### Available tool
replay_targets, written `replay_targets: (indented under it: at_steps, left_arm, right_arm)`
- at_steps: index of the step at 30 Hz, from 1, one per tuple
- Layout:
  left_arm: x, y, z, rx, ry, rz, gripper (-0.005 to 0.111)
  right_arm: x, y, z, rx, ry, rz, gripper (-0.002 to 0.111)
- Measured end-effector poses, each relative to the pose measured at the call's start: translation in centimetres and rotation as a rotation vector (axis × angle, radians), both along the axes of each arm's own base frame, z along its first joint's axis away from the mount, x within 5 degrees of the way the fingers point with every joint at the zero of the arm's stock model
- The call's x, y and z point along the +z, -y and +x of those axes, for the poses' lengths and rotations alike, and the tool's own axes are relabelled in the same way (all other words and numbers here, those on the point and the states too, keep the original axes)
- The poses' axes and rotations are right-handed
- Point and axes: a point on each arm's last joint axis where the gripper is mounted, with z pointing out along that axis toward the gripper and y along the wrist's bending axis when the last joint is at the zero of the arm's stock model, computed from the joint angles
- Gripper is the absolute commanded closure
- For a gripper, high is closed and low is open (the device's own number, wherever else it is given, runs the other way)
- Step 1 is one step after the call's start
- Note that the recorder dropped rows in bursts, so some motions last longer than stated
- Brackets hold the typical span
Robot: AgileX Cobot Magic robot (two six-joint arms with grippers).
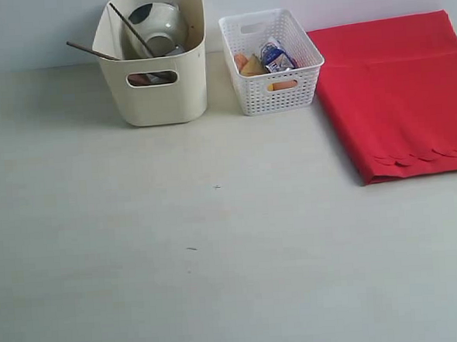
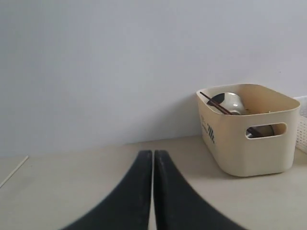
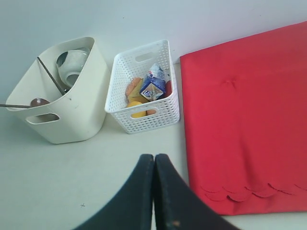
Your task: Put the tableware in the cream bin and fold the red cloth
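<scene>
The cream bin (image 1: 155, 82) stands at the back left of the table and holds tableware: a pale green bowl (image 1: 157, 24), dark chopsticks (image 1: 130, 28) and a wooden spoon (image 3: 39, 102) leaning on its rim. The red cloth (image 1: 398, 91) lies folded flat at the back right, its scalloped edge toward the front. Neither arm shows in the exterior view. My left gripper (image 2: 153, 152) is shut and empty, with the bin (image 2: 247, 132) some way ahead of it. My right gripper (image 3: 154, 156) is shut and empty above bare table, beside the cloth (image 3: 244, 124).
A white lattice basket (image 1: 274, 87) with a blue-white milk carton (image 1: 276, 57) and food items stands between the bin and the cloth. A pale wall runs along the table's far edge.
</scene>
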Motion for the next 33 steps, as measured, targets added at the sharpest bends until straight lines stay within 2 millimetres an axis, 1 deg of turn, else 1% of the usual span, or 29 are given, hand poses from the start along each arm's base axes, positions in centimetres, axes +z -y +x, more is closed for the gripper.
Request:
replay_targets:
  at_steps: [3, 8, 17, 24, 30, 33]
  left_arm:
    - [-0.3, -0.2, 0.0, 0.028, -0.034, -0.031, 0.103]
    - [-1.0, -0.3, 0.0, 0.045, -0.101, -0.035, 0.103]
    - [-1.2, -0.3, 0.0, 0.047, -0.127, -0.055, 0.103]
    - [-1.5, -0.4, 0.0, 0.051, -0.155, -0.017, 0.103]
    - [-1.5, -0.2, 0.0, 0.035, -0.160, -0.117, 0.103]
    - [-1.5, -0.2, 0.0, 0.032, -0.162, -0.135, 0.103]
  right_arm:
    - [0.0, 0.0, 0.0, 0.000, 0.000, 0.000, 0.108]
    - [0.0, 0.0, 0.0, 0.000, 0.000, 0.000, 0.108]
    - [0.0, 0.0, 0.0, 0.000, 0.000, 0.000, 0.108]
    - [0.0, 0.0, 0.0, 0.000, 0.000, 0.000, 0.108]
    - [0.0, 0.0, 0.0, 0.000, 0.000, 0.000, 0.108]
    - [0.0, 0.0, 0.0, 0.000, 0.000, 0.000, 0.108]
